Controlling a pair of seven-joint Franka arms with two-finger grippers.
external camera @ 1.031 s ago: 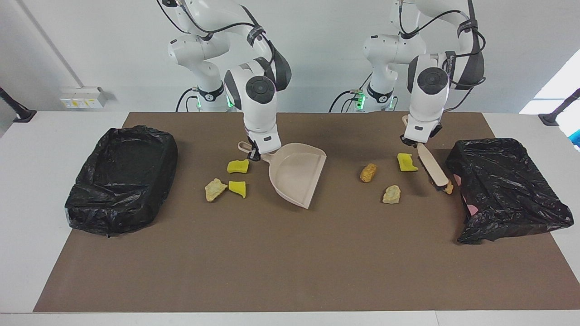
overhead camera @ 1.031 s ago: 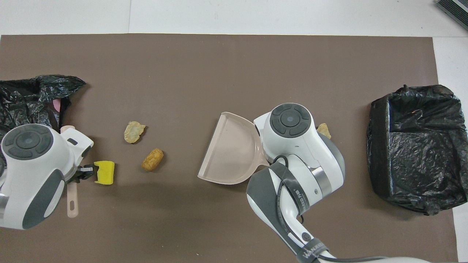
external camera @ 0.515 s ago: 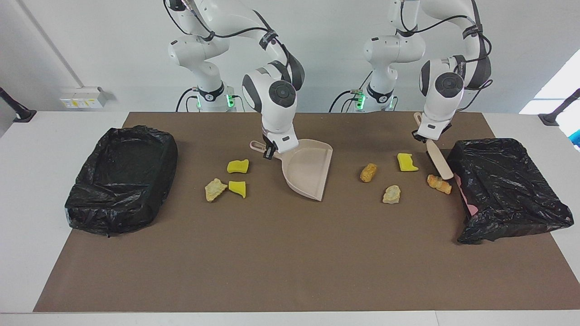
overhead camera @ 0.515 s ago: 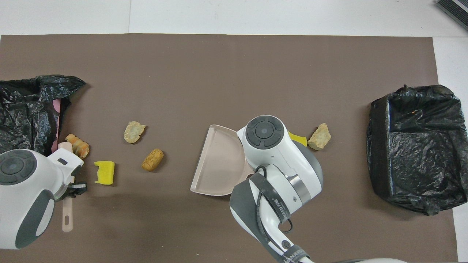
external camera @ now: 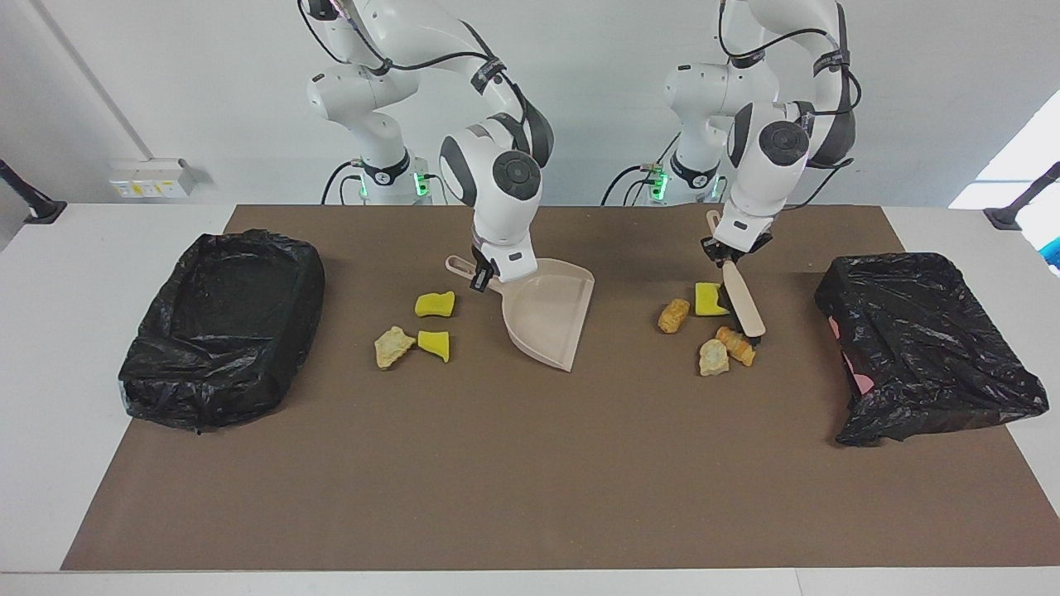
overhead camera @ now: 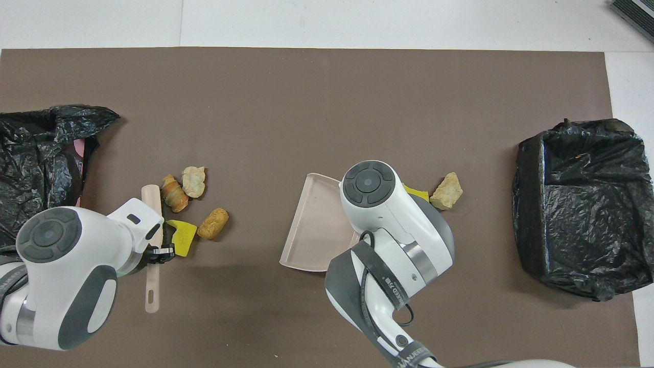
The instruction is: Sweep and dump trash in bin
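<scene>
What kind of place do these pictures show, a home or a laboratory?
Most likely a robotics laboratory: two white robot arms stand at a white table covered by a plain brown mat, with staged scraps such as a yellow sponge chunk, before a bare white wall.

Both Franka arms are glossy white with rounded segments, dark grey joint bands and round dark grey end caps bearing a button cluster. Black cables loop along the upper links. Green lights glow at the bases.
</scene>
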